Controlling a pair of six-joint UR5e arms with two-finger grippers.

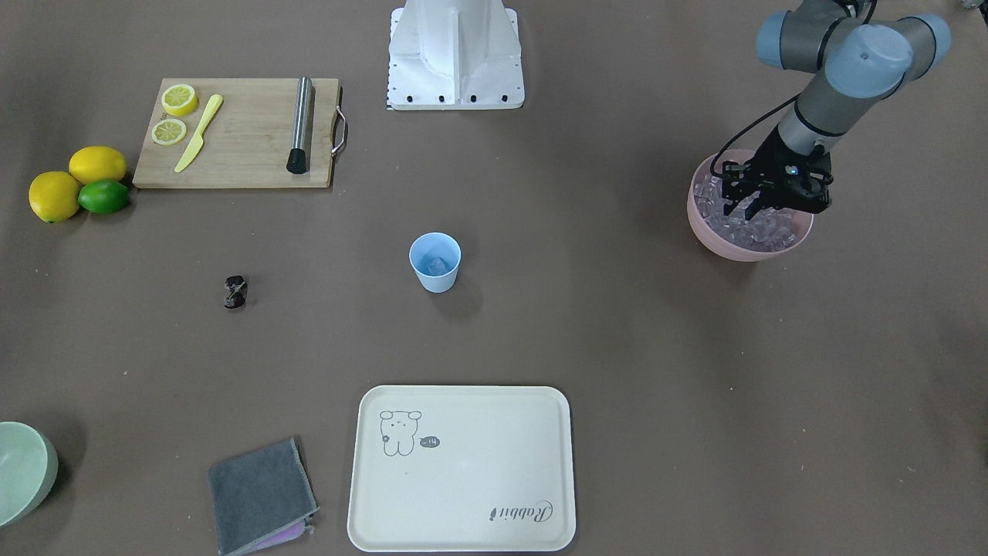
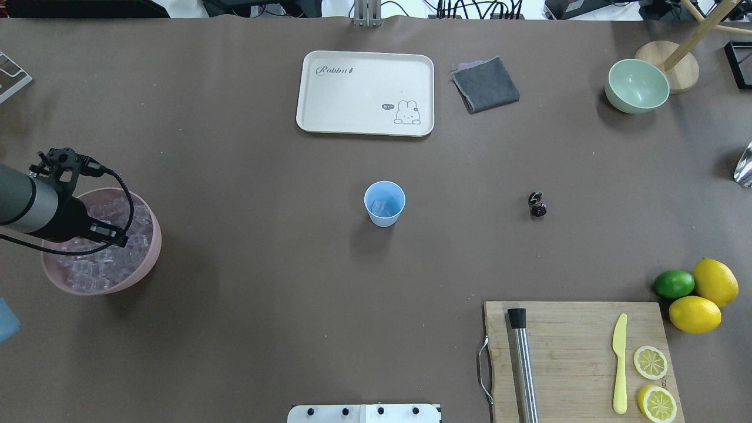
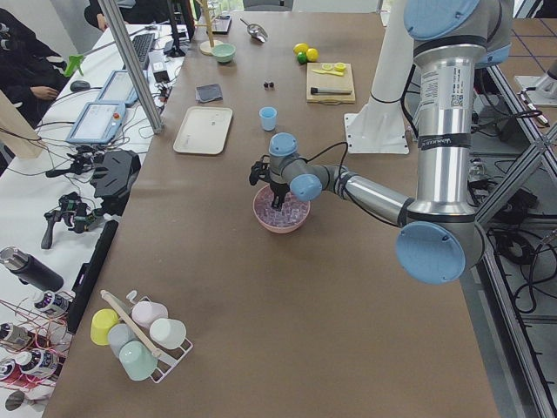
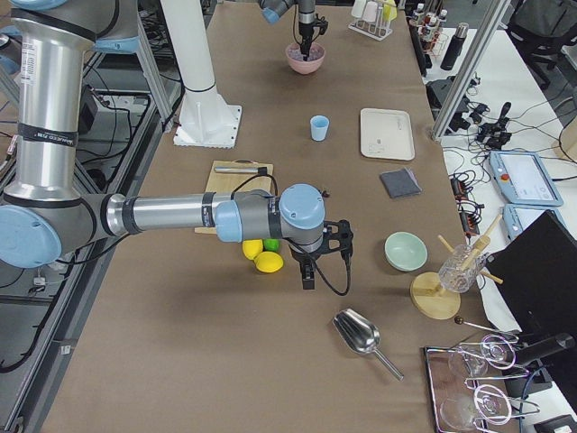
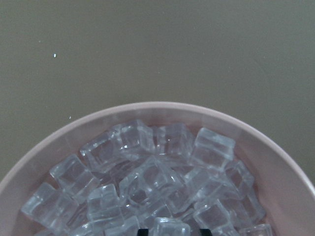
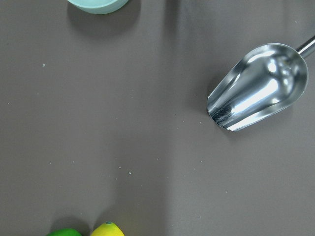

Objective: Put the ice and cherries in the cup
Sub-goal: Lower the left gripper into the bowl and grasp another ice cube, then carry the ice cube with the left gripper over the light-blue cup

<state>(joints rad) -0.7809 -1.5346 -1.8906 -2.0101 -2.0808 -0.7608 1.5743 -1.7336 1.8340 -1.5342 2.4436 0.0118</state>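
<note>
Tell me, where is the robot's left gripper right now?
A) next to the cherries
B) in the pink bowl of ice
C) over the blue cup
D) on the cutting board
B: the left gripper reaches down into the pink bowl, right among the ice cubes and far from the light-blue cup.

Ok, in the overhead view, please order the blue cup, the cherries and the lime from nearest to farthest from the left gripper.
The left gripper is at the pink bowl, on the view's left.
1. the cup, at the table's centre.
2. the cherries, to the right of the cup.
3. the lime, far right, beside the lemons.
</note>
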